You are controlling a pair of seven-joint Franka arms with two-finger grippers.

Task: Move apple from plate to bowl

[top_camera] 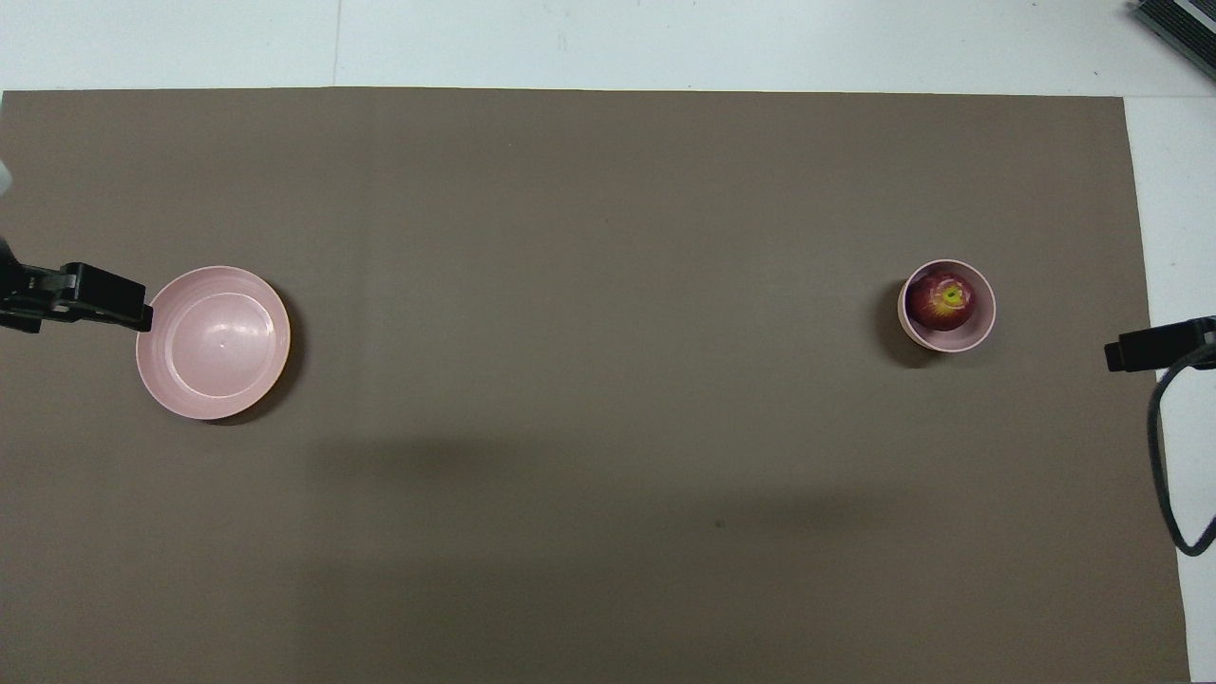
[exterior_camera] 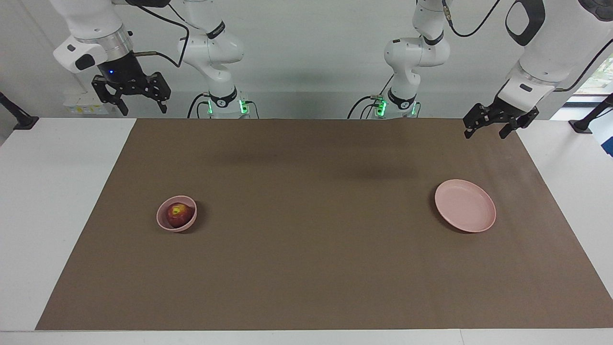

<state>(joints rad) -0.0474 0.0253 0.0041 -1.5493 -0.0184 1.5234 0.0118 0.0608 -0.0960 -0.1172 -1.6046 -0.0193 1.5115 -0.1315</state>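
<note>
The dark red apple [exterior_camera: 180, 214] [top_camera: 941, 301] with a yellow patch sits inside the small pink bowl [exterior_camera: 164, 223] [top_camera: 984, 330] toward the right arm's end of the table. The wide pink plate [exterior_camera: 464, 205] [top_camera: 213, 342] lies bare toward the left arm's end. My right gripper [exterior_camera: 141, 109] hangs open high in the air over the right arm's end of the table, holding nothing. My left gripper [exterior_camera: 484, 132] hangs open over the mat's edge, with nothing between its fingers. In the overhead view only the tips of the left gripper [top_camera: 90, 299] and right gripper [top_camera: 1149, 347] show.
A brown mat [exterior_camera: 306, 239] covers most of the white table [exterior_camera: 57, 191]. A black cable [top_camera: 1161, 456] hangs by the right gripper. A dark device corner [top_camera: 1178, 24] shows at the table's edge farthest from the robots.
</note>
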